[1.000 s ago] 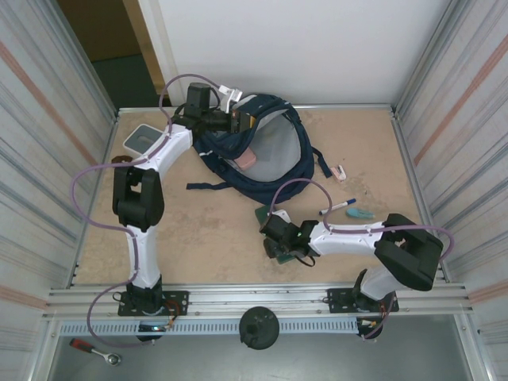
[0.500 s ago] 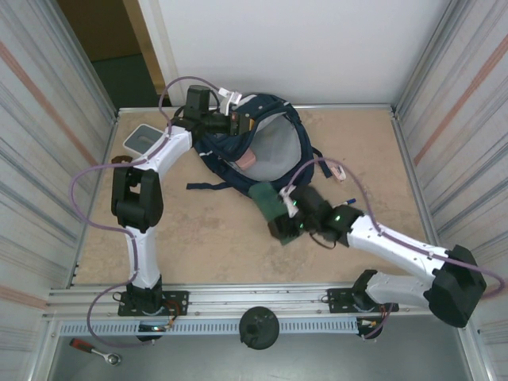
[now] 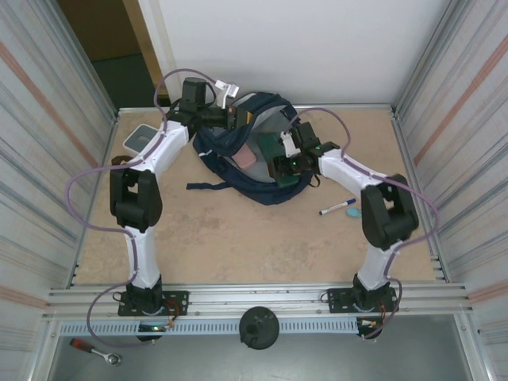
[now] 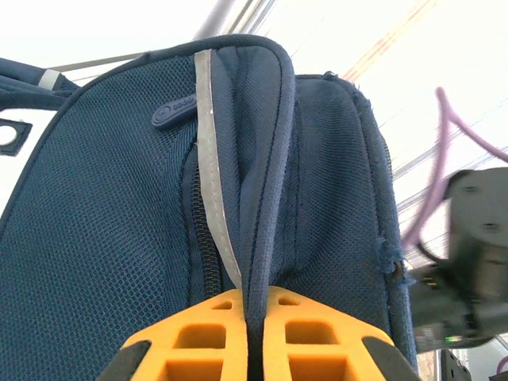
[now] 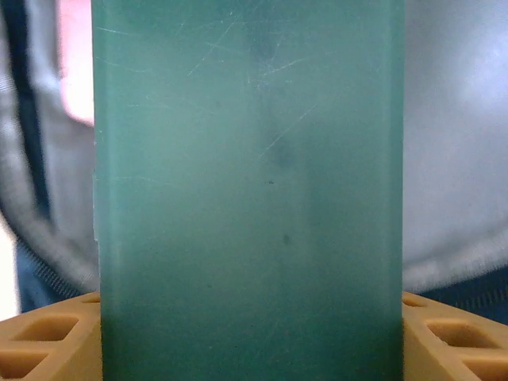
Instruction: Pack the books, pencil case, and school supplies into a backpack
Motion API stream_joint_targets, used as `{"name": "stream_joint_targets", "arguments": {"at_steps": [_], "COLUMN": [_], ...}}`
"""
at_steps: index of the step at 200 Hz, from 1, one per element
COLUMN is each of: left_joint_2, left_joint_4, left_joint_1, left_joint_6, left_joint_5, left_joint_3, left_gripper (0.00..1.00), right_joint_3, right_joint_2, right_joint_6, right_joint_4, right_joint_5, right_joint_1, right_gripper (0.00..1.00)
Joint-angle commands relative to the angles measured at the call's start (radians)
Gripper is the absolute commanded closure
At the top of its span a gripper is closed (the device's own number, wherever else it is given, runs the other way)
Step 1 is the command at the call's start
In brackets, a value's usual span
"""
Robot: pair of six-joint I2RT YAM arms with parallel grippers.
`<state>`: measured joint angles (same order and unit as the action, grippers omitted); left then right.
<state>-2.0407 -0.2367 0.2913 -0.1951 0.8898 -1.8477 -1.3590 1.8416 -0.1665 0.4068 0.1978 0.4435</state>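
Navy backpack [image 4: 95, 238] rim pinched in left claw [image 4: 254, 321].

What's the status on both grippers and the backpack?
Left gripper shut on backpack rim. Right gripper holds green case over the opening. Pink item inside; marker on table.

Back wall [image 3: 317, 48]: white, plain, evenly lit.
Side walls [image 3: 40, 119]: ribbed metal panels with faint reddish stripes.
Table top [image 3: 214, 230]: tan, scuffed, metal-edged.
Near edge: aluminium rail [image 3: 254, 298] across the full width.
Far left corner: brown wooden panel [image 3: 99, 24] above a dark opening.
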Motion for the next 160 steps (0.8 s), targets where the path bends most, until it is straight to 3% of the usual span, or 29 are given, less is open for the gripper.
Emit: {"name": "stream_joint_targets", "arguments": {"at_steps": [1,36,63,74,90,115,138,160], "left_joint_2": [0.045,0.042,0.045,0.046,0.044,0.05,0.061,0.061], "left_joint_4": [0.012,0.005,0.008,0.008,0.009,0.016,0.035,0.044], "left_joint_1": [-0.009,-0.01,-0.009,-0.009,-0.01,-0.01,-0.009,-0.009], "left_joint_6": [0.027,0.031,0.032,0.034,0.032,0.034,0.028,0.026], "left_joint_5": [0.069,0.065,0.058,0.051,0.047,0.048,0.045,0.045], "left_joint_3": [-0.062,-0.058,-0.053,-0.049,-0.047,-0.034,-0.006,0.0], "left_gripper": [1.0,1.0,1.0,1.0,1.0,1.0,1.0,1.0], "right_joint_3": [-0.109,-0.236,-0.337,-0.355,-0.324,-0.166,-0.014,0.13], "right_joint_2": [0.082,0.211,0.291,0.302,0.276,0.168,0.046,-0.046], "right_joint_6": [0.043,0.026,-0.039,-0.075,-0.102,-0.113,-0.139,-0.183], "right_joint_4": [-0.005,-0.059,-0.112,-0.131,-0.152,-0.214,-0.264,-0.311], "right_joint_5": [-0.051,-0.125,-0.144,-0.125,-0.12,-0.103,-0.061,-0.025], "right_joint_1": [-0.001,0.016,0.022,0.017,0.011,0.009,0.008,0.014], "right_gripper": [0.61,0.57,0.45,0.34,0.22,0.14,0.15,0.25]}}
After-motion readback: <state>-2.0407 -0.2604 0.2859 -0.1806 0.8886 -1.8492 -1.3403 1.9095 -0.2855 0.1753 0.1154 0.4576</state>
